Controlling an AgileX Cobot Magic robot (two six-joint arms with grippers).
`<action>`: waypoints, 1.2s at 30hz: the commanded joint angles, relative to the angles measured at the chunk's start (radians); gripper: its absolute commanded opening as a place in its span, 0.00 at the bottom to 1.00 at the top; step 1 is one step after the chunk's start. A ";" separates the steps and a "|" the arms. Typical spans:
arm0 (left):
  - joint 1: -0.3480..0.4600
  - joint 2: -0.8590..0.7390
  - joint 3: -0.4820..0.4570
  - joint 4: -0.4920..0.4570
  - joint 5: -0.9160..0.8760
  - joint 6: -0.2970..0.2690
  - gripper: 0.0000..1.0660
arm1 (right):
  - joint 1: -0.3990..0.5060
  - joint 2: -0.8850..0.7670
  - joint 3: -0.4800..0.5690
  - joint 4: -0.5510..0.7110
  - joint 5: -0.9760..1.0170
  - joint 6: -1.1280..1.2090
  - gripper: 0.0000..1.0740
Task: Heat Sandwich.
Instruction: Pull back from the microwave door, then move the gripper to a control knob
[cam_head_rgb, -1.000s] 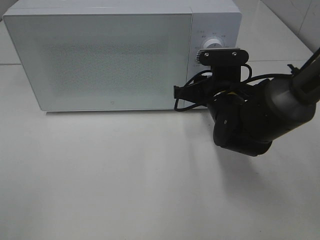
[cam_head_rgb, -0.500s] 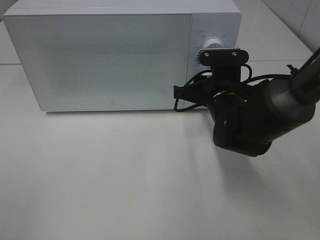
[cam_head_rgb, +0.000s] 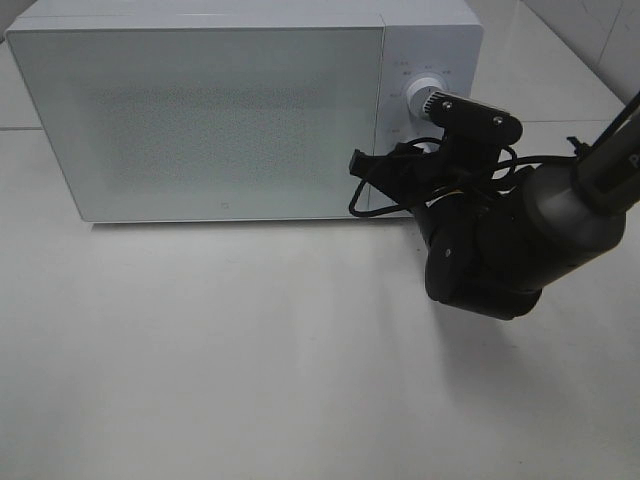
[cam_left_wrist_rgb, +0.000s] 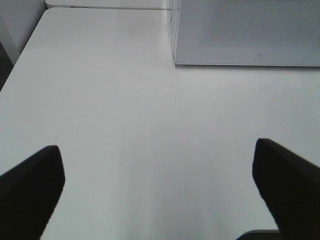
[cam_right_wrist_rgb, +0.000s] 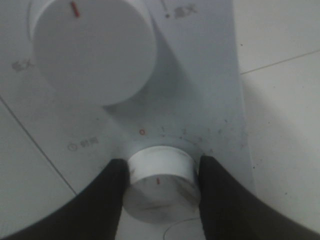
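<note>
Our right gripper (cam_right_wrist_rgb: 161, 169) pinches the lower timer knob (cam_right_wrist_rgb: 159, 186) near the right edge of the microwave (cam_head_rgb: 430, 40). Our left gripper (cam_left_wrist_rgb: 159, 185) gapes wide over the table (cam_left_wrist_rgb: 150, 100), well apart from the door (cam_left_wrist_rgb: 250, 30). We cannot tell where the sandwich is.

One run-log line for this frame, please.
phase: setting timer | right gripper: shut on lower knob | left gripper: open | microwave door: closed | sandwich: unseen

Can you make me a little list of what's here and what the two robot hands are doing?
Oven: white box-shaped microwave, door closed, standing on the white table
Dials: big white round upper dial; smaller white round lower dial with a red mark
Right gripper: shut on the lower dial, one finger on each side
Left gripper: open, holding nothing, above the table
Sandwich: not in sight in any view
</note>
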 joint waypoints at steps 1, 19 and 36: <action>0.003 -0.023 0.002 -0.001 -0.013 -0.005 0.92 | -0.006 -0.012 -0.012 -0.002 -0.073 0.200 0.17; 0.003 -0.023 0.002 -0.001 -0.013 -0.005 0.92 | -0.006 -0.012 -0.012 0.000 -0.073 0.763 0.15; 0.003 -0.023 0.002 -0.001 -0.013 -0.005 0.92 | -0.006 -0.012 -0.012 0.047 -0.062 1.203 0.18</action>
